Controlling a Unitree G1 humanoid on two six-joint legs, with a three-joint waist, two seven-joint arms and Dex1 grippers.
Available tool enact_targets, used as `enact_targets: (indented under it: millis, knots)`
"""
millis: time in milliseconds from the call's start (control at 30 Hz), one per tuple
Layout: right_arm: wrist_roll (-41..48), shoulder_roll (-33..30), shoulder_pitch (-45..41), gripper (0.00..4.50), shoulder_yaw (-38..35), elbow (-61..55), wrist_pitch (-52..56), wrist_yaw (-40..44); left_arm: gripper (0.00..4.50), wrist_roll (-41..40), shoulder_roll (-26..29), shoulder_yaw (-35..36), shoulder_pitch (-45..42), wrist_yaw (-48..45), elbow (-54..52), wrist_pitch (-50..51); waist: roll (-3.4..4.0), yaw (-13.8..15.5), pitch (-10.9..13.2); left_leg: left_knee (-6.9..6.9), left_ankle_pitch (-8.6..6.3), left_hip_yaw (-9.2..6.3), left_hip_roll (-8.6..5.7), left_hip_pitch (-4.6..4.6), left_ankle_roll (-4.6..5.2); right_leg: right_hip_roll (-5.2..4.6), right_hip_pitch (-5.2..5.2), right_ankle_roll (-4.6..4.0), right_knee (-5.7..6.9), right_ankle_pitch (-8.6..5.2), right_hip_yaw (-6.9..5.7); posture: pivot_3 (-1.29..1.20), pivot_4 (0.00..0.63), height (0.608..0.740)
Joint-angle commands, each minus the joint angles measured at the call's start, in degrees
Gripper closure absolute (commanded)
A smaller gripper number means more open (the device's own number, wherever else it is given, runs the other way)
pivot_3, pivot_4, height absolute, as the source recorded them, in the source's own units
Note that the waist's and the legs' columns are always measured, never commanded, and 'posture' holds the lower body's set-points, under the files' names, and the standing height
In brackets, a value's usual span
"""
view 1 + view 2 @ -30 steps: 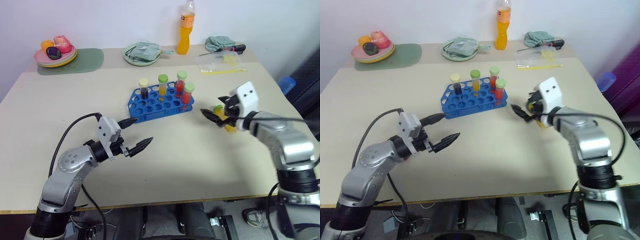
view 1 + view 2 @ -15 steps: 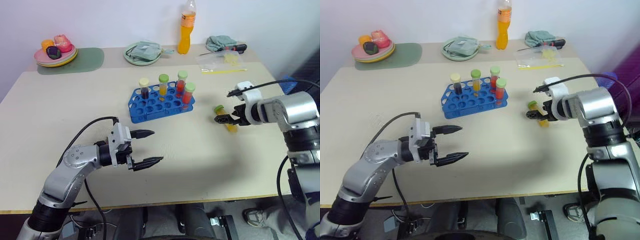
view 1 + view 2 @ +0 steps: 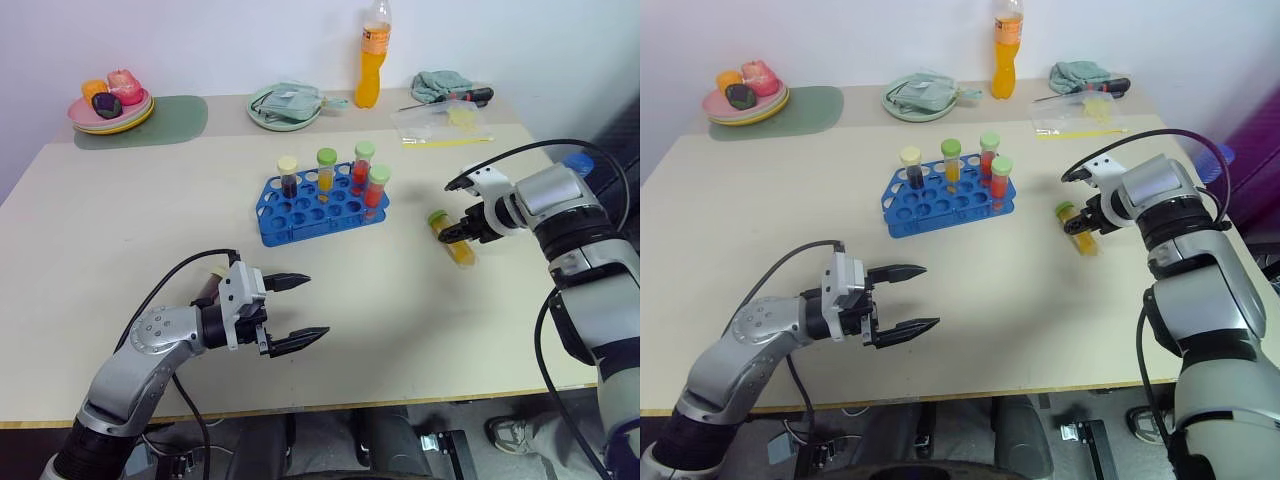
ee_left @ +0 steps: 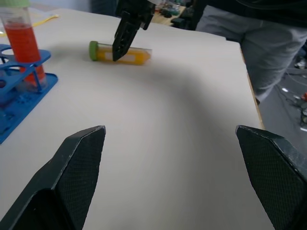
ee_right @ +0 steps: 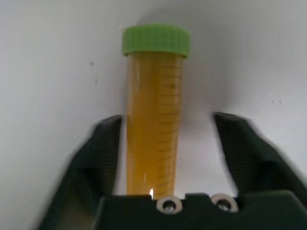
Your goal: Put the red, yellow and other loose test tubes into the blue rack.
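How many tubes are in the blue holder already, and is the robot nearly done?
Four capped tubes already stand in the blue rack. The right end effector is down around the yellow tube lying on the table, one finger not yet touching it. The left end effector waits open. That tube must still go in.

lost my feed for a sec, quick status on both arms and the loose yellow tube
Left gripper open, idle over bare table. Right gripper down over the yellow tube, jaws astride it, not yet clamped. Tube lying flat, right of the blue rack. Nothing in the way.
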Motion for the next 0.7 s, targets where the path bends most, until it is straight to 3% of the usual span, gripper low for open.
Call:
enact_targets:
  millis: [33, 67, 200, 300, 367, 533, 600, 700]
  knots:
    - [-2.43, 0.46, -2.34, 3.42, 0.06, 0.41, -0.71, 2.06, 0.0, -0.19, 0.11, 0.85, 0.18, 0.25, -2.11, -1.1, 0.0, 0.04, 0.0, 0.0, 0.0, 0.0, 0.0, 0.0, 0.0, 0.0, 0.0, 0.0, 0.0, 0.0, 0.0, 0.0, 0.15, 0.74]
    - [-2.87, 0.65, -2.35, 3.72, -0.1, 0.24, -0.58, 2.32, 0.0, -0.17, 0.11, 0.88, 0.18, 0.33, -2.11, -1.13, 0.0, 0.04, 0.0, 0.0, 0.0, 0.0, 0.0, 0.0, 0.0, 0.0, 0.0, 0.0, 0.0, 0.0, 0.0, 0.0, 0.15, 0.74]
    - [-2.5, -1.31, -0.57, 3.74, -1.75, -9.7, 2.73, 3.77, 0.0, 0.08, 0.19, 1.21, 0.3, 0.97, -2.35, -1.14, 0.08, 0.02, 0.05, 0.0, 0.0, -0.01, 0.0, 0.0, 0.0, 0.0, 0.0, 0.0, 0.01, 0.0, 0.0, 0.0, 0.15, 0.74]
    - [3.55, -6.11, 10.39, 3.74, -8.72, -35.65, 1.27, 6.33, 0.0, 0.57, 0.22, 2.17, 0.75, 2.38, -2.34, -1.25, 0.14, 0.46, 0.09, -0.04, 0.0, -0.06, 0.0, -0.01, 0.0, -0.01, -0.02, 0.01, -0.01, 0.01, -0.02, 0.0, 0.15, 0.74]
    - [10.75, -5.79, 19.4, 3.74, -17.04, -53.92, 3.88, 6.89, 0.0, 0.78, 0.13, 3.15, 1.11, 3.55, -2.34, -1.26, 0.14, 0.4, 0.09, -0.06, -0.01, -0.16, 0.01, -0.05, 0.02, -0.01, -0.02, 0.06, -0.02, -0.02, -0.07, 0.0, 0.15, 0.74]
    - [20.82, 7.25, 32.55, 3.74, -26.82, -78.11, 6.49, -1.39, 0.0, 1.55, -0.33, 4.89, 0.0, 5.67, -0.64, -1.5, 0.14, 0.01, 0.09, -0.01, -0.02, -0.15, 0.05, 0.0, 0.03, 0.04, 0.0, 0.09, 0.06, -0.03, -0.05, 0.0, 0.15, 0.74]
    - [19.26, 14.14, 34.25, 3.74, -26.19, -78.78, -0.37, -7.25, 0.0, 2.44, -0.97, 5.3, -1.35, 6.81, 0.83, -2.45, 0.13, 0.1, 0.08, 0.04, -0.01, -0.17, 0.05, 0.05, 0.01, 0.05, 0.04, 0.08, 0.1, -0.03, -0.05, 0.0, 0.15, 0.74]
    - [11.07, 25.09, 32.57, 3.74, -22.11, -70.02, -15.28, -19.79, 0.0, 2.83, -2.45, 6.31, -3.44, 8.58, 3.35, -2.96, 0.11, 0.04, 0.07, 0.14, 0.04, -0.16, 0.03, 0.09, -0.06, 0.07, 0.11, 0.06, 0.1, -0.03, -0.04, 0.0, 0.15, 0.74]
